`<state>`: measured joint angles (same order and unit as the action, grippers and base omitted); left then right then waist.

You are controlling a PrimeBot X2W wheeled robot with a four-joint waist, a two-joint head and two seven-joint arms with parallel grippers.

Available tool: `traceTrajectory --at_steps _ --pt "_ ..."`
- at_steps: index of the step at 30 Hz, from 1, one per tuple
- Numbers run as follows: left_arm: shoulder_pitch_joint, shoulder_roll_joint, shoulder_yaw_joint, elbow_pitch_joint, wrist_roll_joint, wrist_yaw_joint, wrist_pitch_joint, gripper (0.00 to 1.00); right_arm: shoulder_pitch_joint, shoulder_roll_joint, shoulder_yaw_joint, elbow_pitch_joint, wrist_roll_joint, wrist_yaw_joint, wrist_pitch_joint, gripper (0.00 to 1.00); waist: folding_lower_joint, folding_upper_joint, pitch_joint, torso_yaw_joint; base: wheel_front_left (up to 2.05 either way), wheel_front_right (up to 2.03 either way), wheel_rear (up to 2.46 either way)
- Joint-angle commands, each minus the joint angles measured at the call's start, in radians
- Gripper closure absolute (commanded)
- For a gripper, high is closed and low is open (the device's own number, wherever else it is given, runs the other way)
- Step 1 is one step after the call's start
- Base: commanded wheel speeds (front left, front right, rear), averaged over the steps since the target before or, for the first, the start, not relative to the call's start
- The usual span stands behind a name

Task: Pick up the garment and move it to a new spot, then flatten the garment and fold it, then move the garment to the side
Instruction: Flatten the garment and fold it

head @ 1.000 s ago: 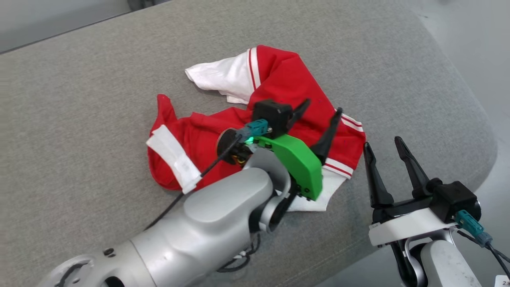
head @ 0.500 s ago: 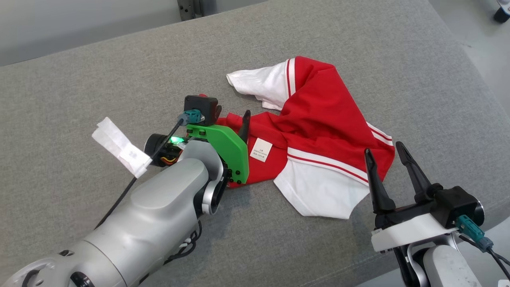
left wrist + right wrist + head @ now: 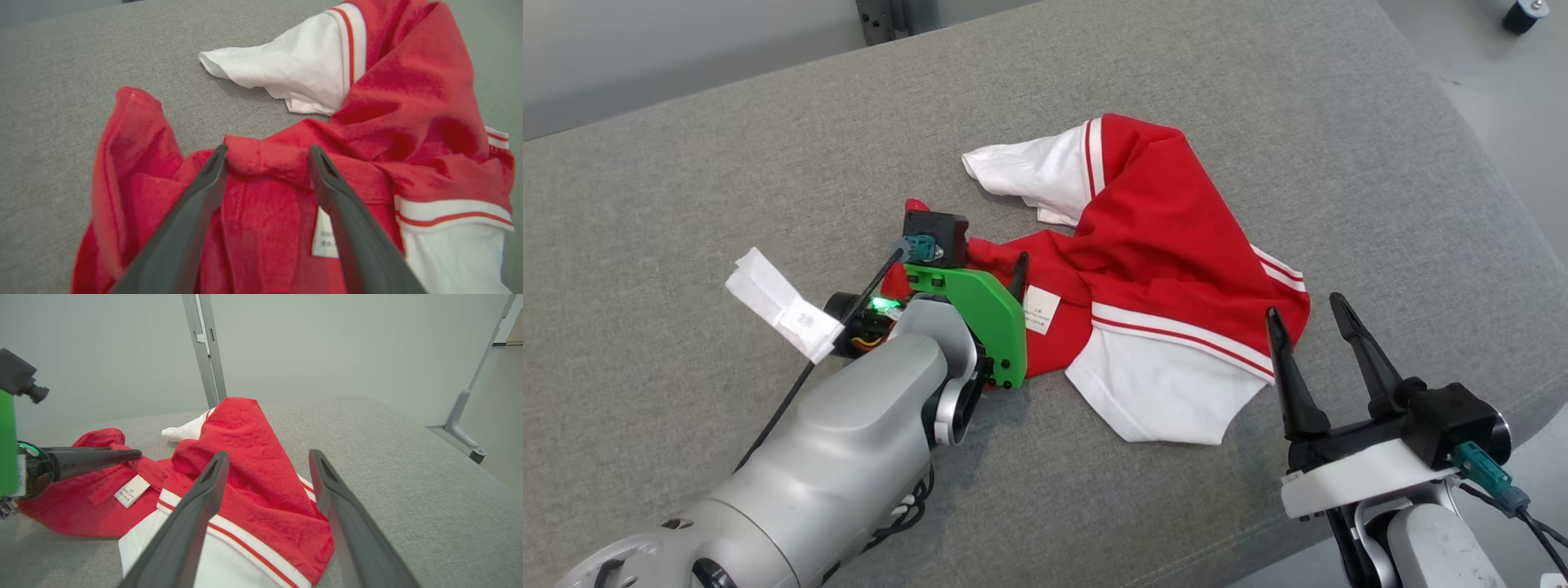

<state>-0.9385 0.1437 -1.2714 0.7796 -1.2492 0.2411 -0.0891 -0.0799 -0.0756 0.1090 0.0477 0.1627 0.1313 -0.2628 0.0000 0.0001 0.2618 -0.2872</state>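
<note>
At the near right, the right gripper [image 3: 1303,305] is hovering with its tapered dark fingers spread wide and nothing between them. Left of it, the left gripper [image 3: 268,149] is standing open too, its tips straddling a bunched red fold. The garment [image 3: 1160,237], soft red knit with smooth white sleeves and striped trim, is lying crumpled mid-cushion on coarse grey woven upholstery [image 3: 768,163], its far sleeve [image 3: 1021,167] pointing left.
</note>
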Motion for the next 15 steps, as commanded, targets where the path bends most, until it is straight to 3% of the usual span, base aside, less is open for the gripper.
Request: traceTrajectory --at_steps 1,2,10,15 --pt "0.011 -0.006 -0.001 0.008 -0.007 -0.010 0.002 0.87 0.004 0.000 -0.002 0.001 0.001 -0.001 -0.003 0.00 0.0000 -0.0001 -0.002 -0.003 0.00 0.00 0.00" --pt "0.014 -0.010 -0.001 0.013 -0.006 -0.017 0.003 1.00 0.007 0.001 -0.003 0.002 0.001 -0.001 -0.003 0.00 0.0000 -0.0001 -0.003 -0.003 0.00 0.00 0.00" --pt "0.015 -0.029 0.017 0.015 0.001 -0.052 -0.065 1.00 0.030 0.003 -0.023 0.005 -0.006 -0.001 -0.003 0.00 0.0000 -0.0001 -0.024 0.021 0.00 0.00 0.00" --pt "0.080 -0.001 0.032 -0.080 -0.008 -0.061 -0.124 1.00 0.056 0.002 -0.036 0.004 -0.007 -0.001 -0.003 0.00 0.0000 -0.0001 -0.054 0.052 0.00 0.00 0.00"
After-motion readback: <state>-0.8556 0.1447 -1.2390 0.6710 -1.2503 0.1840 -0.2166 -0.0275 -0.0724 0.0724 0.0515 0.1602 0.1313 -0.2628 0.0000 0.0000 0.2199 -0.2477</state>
